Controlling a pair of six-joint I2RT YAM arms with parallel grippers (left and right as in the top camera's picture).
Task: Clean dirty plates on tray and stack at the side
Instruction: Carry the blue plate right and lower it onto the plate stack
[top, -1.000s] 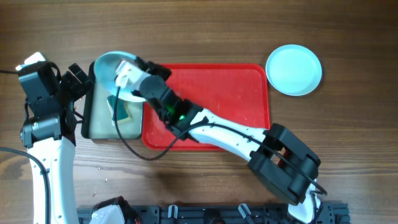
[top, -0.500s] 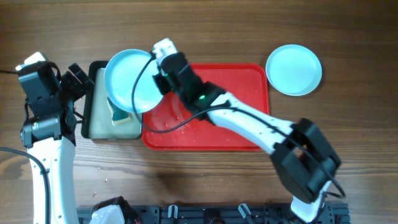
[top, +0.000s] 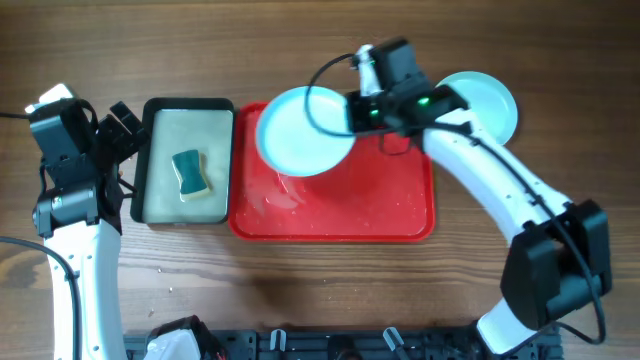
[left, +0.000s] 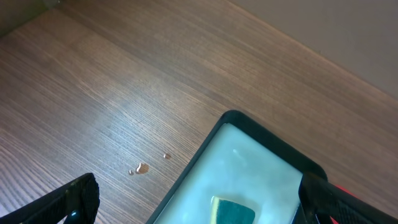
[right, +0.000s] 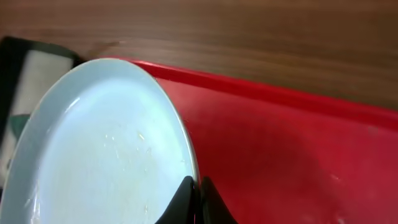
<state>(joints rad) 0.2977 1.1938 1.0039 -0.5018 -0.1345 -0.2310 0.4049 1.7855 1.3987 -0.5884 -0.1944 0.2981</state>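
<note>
We're pinching the glossy pale turquoise round plate (top: 300, 130) by its rim with our right gripper (right: 194, 198), clamped tight, holding it over the big red plastic tray (top: 390, 200). Our left gripper (left: 198, 198) is hanging wide open, empty, by the black-rimmed tray (top: 190, 130).

The right hand (top: 352, 110) has carried the turquoise plate (top: 300, 130) to the right. One second ago the plate hung over the far end of the black tray (top: 150, 160); now it is over the far left part of the red tray (top: 400, 200), with the hand clamped on its right rim. The sponge (top: 190, 173), before half hidden under the plate, now shows whole. The right arm has swung from across the red tray to its far edge, where it now covers part of the second plate (top: 495, 100).
</note>
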